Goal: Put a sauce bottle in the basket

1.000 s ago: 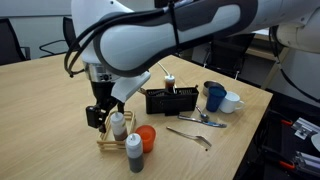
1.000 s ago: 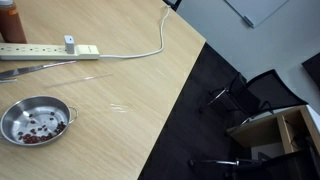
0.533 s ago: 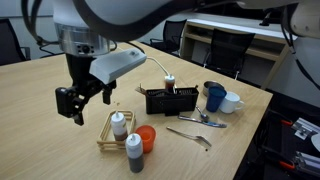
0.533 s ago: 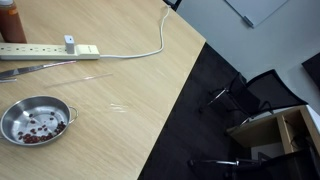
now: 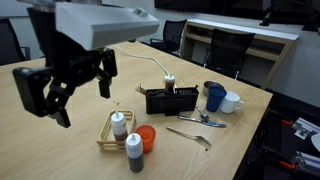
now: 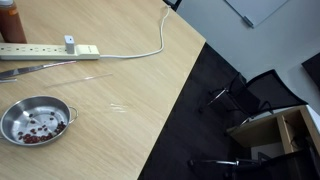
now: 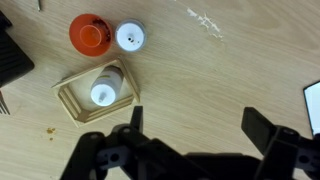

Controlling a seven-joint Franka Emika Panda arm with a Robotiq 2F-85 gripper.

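The sauce bottle point(image 5: 119, 124), white-capped with a reddish-brown body, stands upright inside the tan slatted basket point(image 5: 104, 141) on the wooden table. In the wrist view the bottle point(image 7: 103, 92) shows from above within the basket's rim point(image 7: 70, 101). My gripper point(image 5: 45, 105) is open and empty, raised well above the table to the left of the basket. In the wrist view its two dark fingers point(image 7: 198, 125) spread wide over bare wood beside the basket.
A dark-bodied, white-capped bottle point(image 5: 134, 152) and an orange round object point(image 5: 147, 137) stand next to the basket. A black box point(image 5: 170, 100), a blue mug point(image 5: 214, 96), a white cup point(image 5: 232, 101) and cutlery point(image 5: 199, 121) lie further right. A power strip point(image 6: 50, 50) and a metal bowl point(image 6: 33, 120) show in an exterior view.
My gripper was down at the bottle in the basket; it has let go, lifted and swung left and up. The bottle stays standing in the basket.
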